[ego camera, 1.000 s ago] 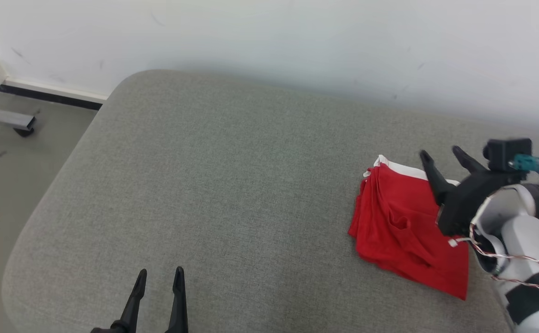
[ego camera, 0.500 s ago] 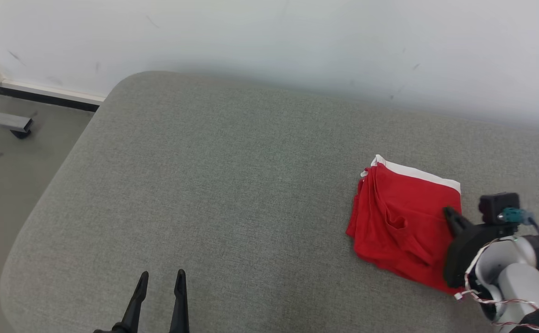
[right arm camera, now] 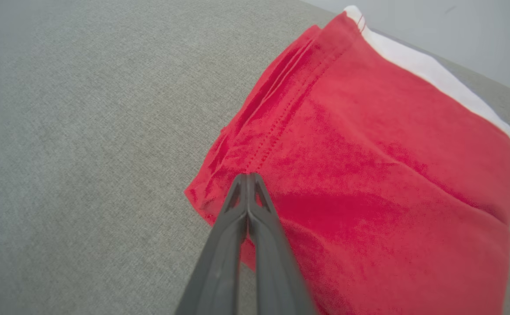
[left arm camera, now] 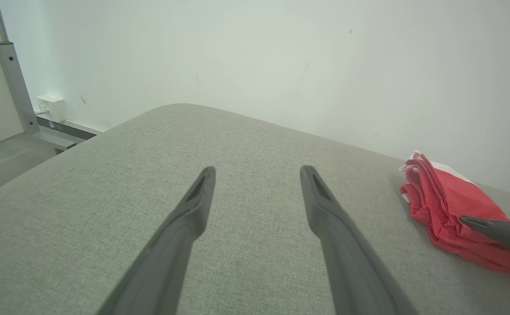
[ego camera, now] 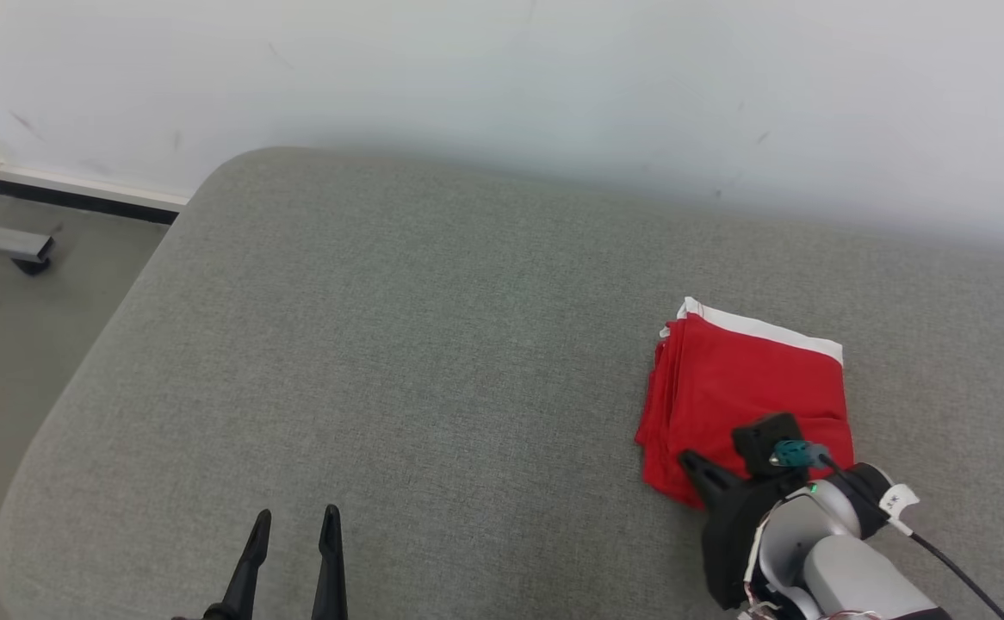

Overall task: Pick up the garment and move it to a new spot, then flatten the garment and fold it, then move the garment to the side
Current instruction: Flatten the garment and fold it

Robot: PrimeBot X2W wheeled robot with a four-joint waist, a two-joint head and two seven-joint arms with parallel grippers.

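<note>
Right gripper (right arm camera: 247, 178), drawn back and no longer wide, clenched empty over garment's (ego camera: 747, 387) near corner; left gripper (ego camera: 295, 513) splayed, well apart.

Grey fabric cushion (ego camera: 381, 344), rounded corners, folded red garment (ego camera: 743, 387) lying toward its right side

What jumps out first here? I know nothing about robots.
A folded red garment with a white band lies at the right of a grey padded surface. The right hand, fingers pressed together, points at its near corner; the left hand sits open at lower left.
</note>
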